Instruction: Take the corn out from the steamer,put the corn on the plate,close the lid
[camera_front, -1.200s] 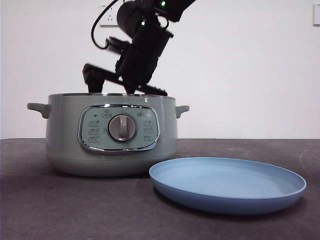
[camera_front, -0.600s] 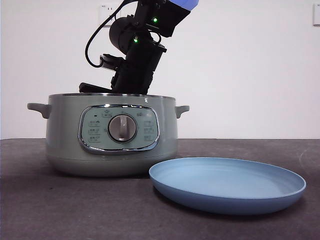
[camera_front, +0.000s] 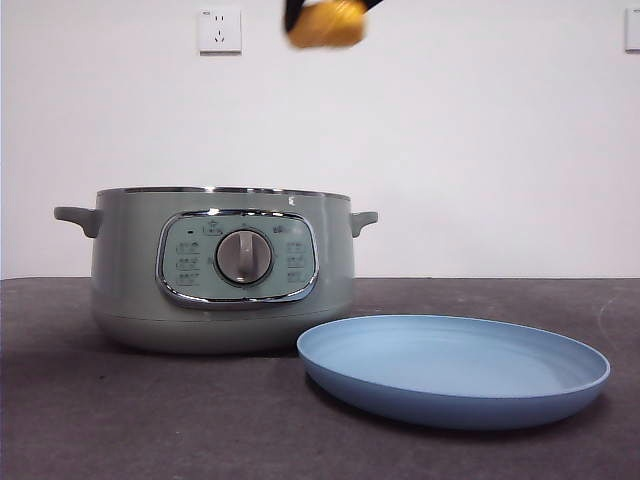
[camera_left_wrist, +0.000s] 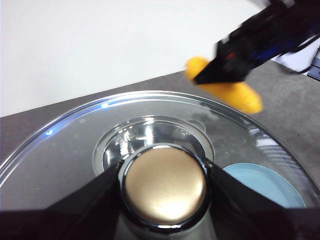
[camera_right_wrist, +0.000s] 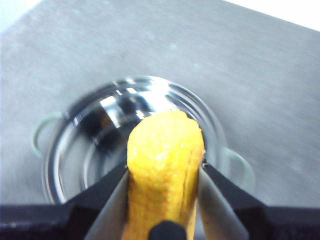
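Observation:
My right gripper (camera_right_wrist: 164, 172) is shut on the yellow corn (camera_right_wrist: 162, 142) and holds it high above the open steamer (camera_right_wrist: 95, 150). In the front view the corn (camera_front: 326, 24) hangs at the top edge, above the sage-green steamer (camera_front: 222, 270), with only a black tip of the gripper (camera_front: 293, 12) showing. The light-blue plate (camera_front: 455, 370) lies on the table in front of the steamer, to its right. My left gripper (camera_left_wrist: 165, 175) is shut on the knob (camera_left_wrist: 165, 185) of the glass lid (camera_left_wrist: 65, 150). The left wrist view also shows the corn (camera_left_wrist: 240, 95) in the other gripper.
A dark grey table (camera_front: 100, 410) carries the steamer and the plate. A white wall with a socket (camera_front: 220, 30) stands behind. The lid does not show in the front view.
The right arm has risen out of the steamer with the corn in its jaws, up to the top edge of the front view. Steamer and plate have not moved.

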